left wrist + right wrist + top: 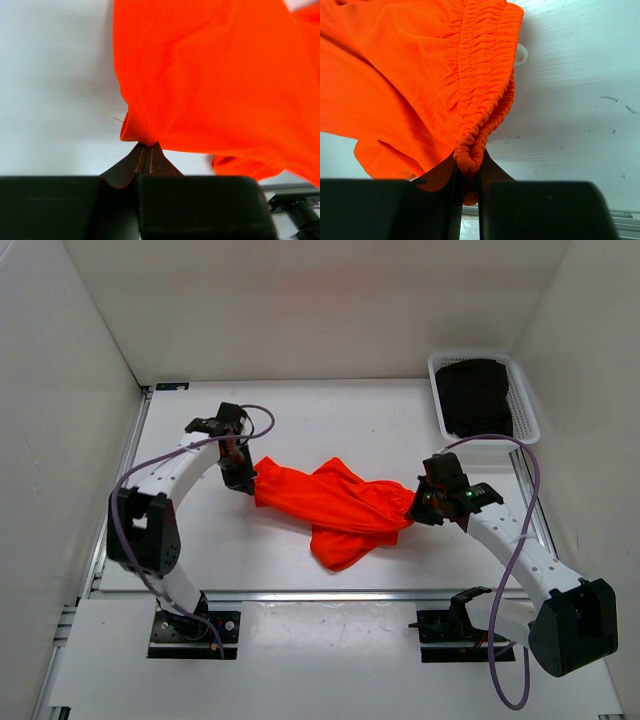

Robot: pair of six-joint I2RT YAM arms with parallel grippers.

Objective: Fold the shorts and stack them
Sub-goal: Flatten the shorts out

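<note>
- The shorts [340, 502] are held up at both ends over the white table [300, 420], about mid-table between the two arms. They are drawn into a loose band from left to right, with one rounded lobe sagging toward the near edge.
- Their fabric is bright orange-red, a soft, fine mesh knit. Both wrist views show its pinhole texture, and it falls in shallow folds and rounded creases.
- The left gripper [146, 150] is pinched closed on a corner of the shorts at their left end. The thin hemmed edge is bunched into a small curl where the dark fingertips meet in a narrow wedge.
- The right gripper [469, 172] is closed on the waistband [485, 75] at the right end. This thick elastic band is gathered into close, puckered ridges, and a doubled roll of it is squeezed between the flat dark fingers.
- A small white rounded piece [520, 54] shows just behind the waistband; what it is cannot be told.
- The table is matte and smooth, with a few faint dark scuffs in the right wrist view.
- A white plastic basket [527, 410], rectangular with lattice walls, sits at the far right corner, well apart from the shorts. It holds dark cloth [475, 395] lying flat.
- Each arm has white shells and black joints, and a purple cable [520, 570] loops along it.
</note>
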